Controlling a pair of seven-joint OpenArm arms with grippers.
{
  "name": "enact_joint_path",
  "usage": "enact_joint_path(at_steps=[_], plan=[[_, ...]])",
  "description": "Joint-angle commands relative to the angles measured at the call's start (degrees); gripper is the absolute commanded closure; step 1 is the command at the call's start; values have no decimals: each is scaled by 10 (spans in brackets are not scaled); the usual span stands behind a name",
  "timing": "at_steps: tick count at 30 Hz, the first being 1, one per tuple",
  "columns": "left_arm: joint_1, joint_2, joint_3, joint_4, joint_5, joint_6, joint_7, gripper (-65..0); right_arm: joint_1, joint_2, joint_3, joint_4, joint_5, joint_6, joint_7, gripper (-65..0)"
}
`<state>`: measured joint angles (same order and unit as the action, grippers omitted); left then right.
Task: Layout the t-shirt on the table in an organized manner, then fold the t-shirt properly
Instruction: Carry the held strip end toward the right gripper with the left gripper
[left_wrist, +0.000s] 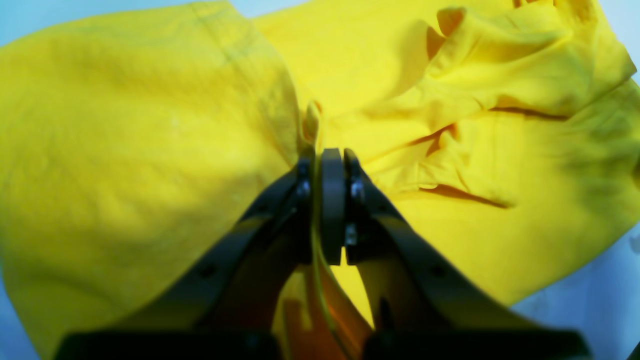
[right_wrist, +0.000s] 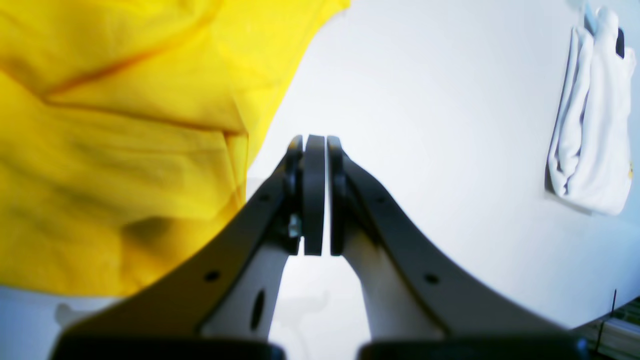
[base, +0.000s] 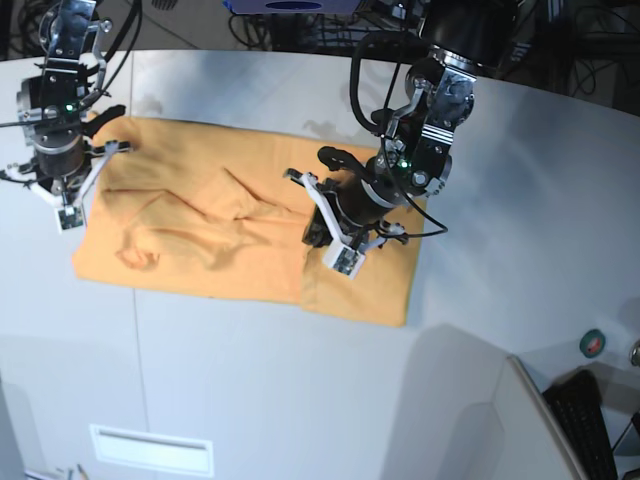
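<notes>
The t-shirt (base: 200, 215) lies spread on the table (base: 300, 390), orange in the base view, creased through the middle, with no print showing. In the left wrist view it looks yellow (left_wrist: 125, 150). There my left gripper (left_wrist: 325, 152) is shut on a raised fold of its cloth, which runs up between the fingers. From above, that left gripper (base: 322, 228) sits over the shirt's right part. My right gripper (right_wrist: 315, 140) is shut with nothing in it, above bare table (right_wrist: 425, 100) just off the shirt's edge (right_wrist: 150, 125). In the base view the right gripper (base: 62, 190) hangs at the shirt's left end.
A bunched white cloth (right_wrist: 590, 130) lies at the far right of the right wrist view. A green tape roll (base: 594, 342) and a keyboard (base: 595, 420) sit at the base view's lower right. Cables crowd the back edge. A thin dark seam (base: 135, 350) crosses the table.
</notes>
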<state>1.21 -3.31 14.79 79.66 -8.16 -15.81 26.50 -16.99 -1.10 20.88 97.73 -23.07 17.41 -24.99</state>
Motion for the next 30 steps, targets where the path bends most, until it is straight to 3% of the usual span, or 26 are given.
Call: enact_joint_path(at_steps=[1,8,15,19,30], plan=[[-8,4,0,14,-6,-2,-11,0,2,4,2,9,-2,-4,10,0],[-8,1,1,15,-10,-5,35,0,3,4,2,9,-2,-4,10,0],[1,-1,2,45,-10,-5,41,0,11,4,1,7,-2,-4,10,0],[-1,-4,2,77,-11,-5,104,0,12,4,-3,7,-2,-4,10,0],[3,-4,3,87,-11,-6,128,0,16,2,-1,7,-2,-4,10,0]])
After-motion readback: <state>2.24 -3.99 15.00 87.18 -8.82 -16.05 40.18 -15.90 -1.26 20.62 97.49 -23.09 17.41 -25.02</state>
